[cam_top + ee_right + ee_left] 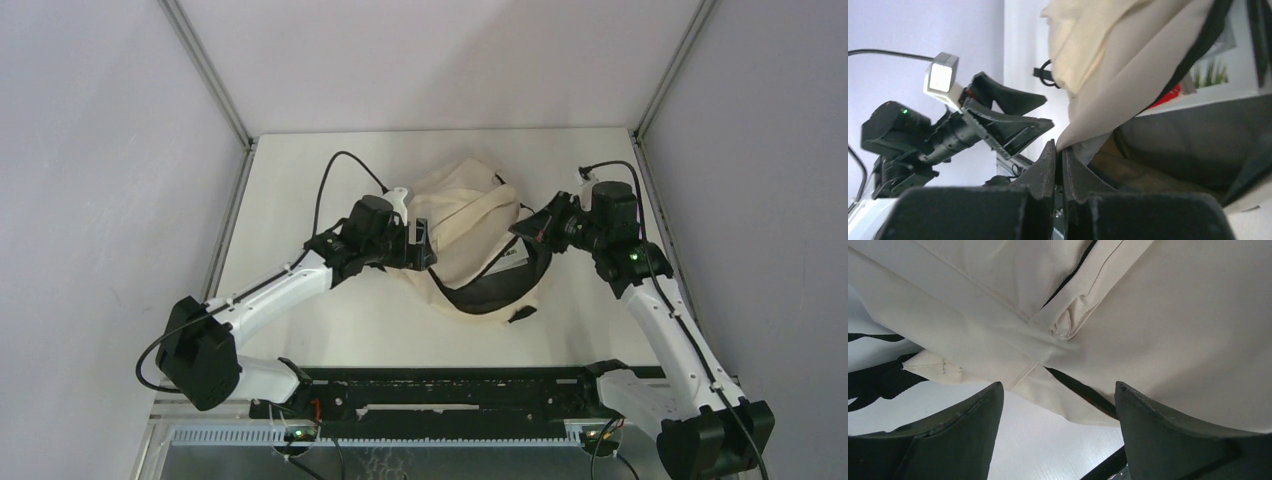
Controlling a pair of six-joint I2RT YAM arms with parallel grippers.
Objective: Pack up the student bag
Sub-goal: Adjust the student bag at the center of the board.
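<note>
Bag (462, 215) mid-table (300, 180), one gripper at each side.
Left gripper (420, 246) is at the bag's left side with jaws wide; cream fabric lies just ahead of its fingers (963, 425), ungripped. The bag's mouth gapes, showing dark lining. Right gripper (1060, 150) is pinched tight on the cream edge at the bag's right side.

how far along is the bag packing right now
Done: the student bag lies open, dark lining showing, and a white printed item, maybe a book, seems to be inside. In hand: the right gripper is shut on the bag's cream edge, while the left gripper stands open beside the bag's other side. Still to do: the mouth is not zipped; whether more must go in, I cannot tell.
</note>
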